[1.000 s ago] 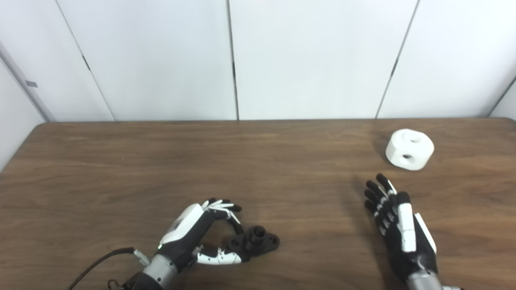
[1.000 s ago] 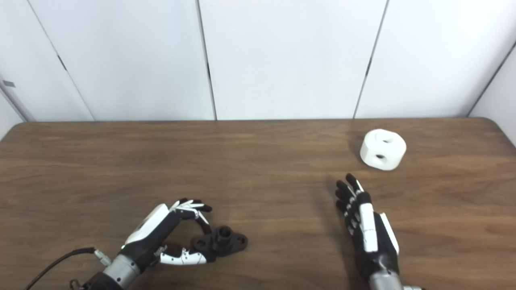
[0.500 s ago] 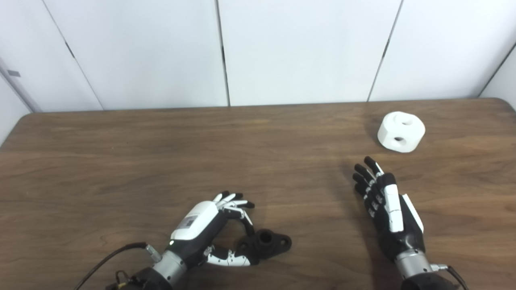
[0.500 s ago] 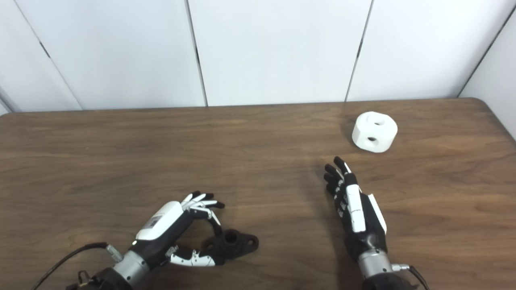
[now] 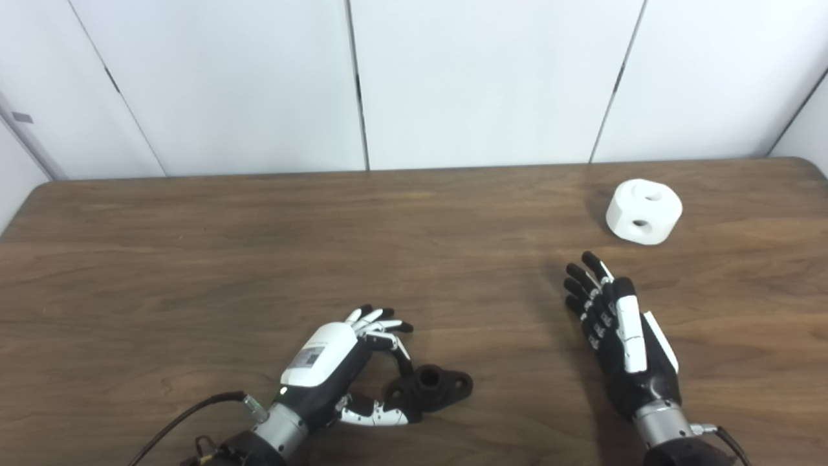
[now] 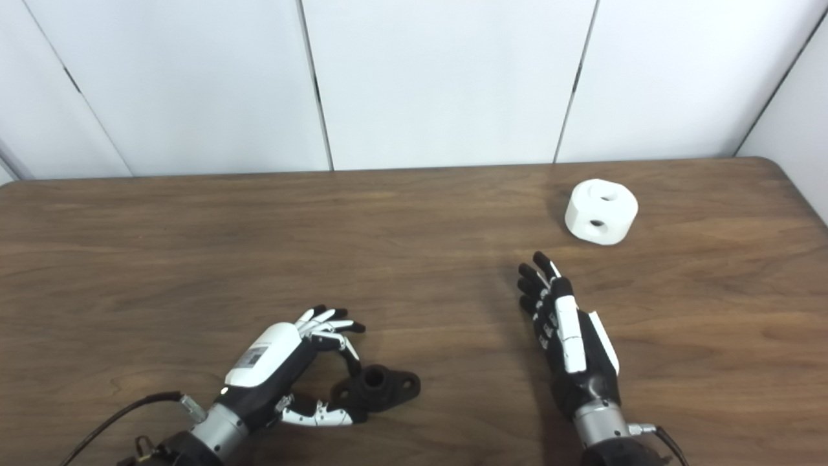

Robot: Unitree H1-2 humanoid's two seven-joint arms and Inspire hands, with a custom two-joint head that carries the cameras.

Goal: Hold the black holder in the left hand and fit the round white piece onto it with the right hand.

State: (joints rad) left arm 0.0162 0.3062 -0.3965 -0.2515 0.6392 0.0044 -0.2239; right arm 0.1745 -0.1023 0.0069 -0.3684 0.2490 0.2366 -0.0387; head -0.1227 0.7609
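Down at the near edge of the wooden table (image 5: 194,259), a little left of centre, the black holder (image 5: 432,387) lies flat on the surface, a short round collar standing up from its middle and a lobe with a hole sticking out to its right. The left hand (image 5: 336,369) is curled around the holder's left end: its thumb lies along the near side of the base and a fingertip (image 5: 406,370) comes down against the far side by the collar, so the hand is pinching the holder, which rests on the table. A black cable (image 5: 184,421) trails from that wrist toward the near left corner.

Well apart, at the far right of the table, the round white piece (image 5: 643,211) sits alone, one hole in its top and another in the side facing the camera. Nothing touches it.

Between the two, toward the near right, the right hand (image 5: 618,336) hovers with its fingers straight and slightly spread, pointing toward the far side, holding nothing. Its fingertips stop short of the white piece, with bare wood between them. White wall panels (image 5: 485,77) close the far side.
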